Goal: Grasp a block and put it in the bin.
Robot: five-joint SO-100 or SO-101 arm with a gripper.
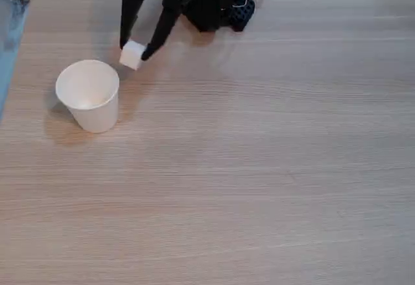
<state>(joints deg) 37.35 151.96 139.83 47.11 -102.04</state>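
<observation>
In the fixed view, the black gripper [134, 50] was seen reaching down from the arm's body at the top edge of the wooden table [259, 168], with its two fingers spread either side of the small white cube [131, 56]. The fingers were set around the cube with their tips at its edges, and they were gripping it, with the cube lifted off the table. The white paper cup [89, 95] was standing upright and open-mouthed, near the cube, below and to the left of it in this view, and nothing was seen inside it. The step in hand was judged to be the carrying of the cube to the cup. For this to be done well, the fingers would need to stay firmly closed, so that the cube was not twisted or squeezed out. The carry would need to clear the cup's rim, since a light paper cup could easily be knocked over, and the release would best be made directly above the mouth.
</observation>
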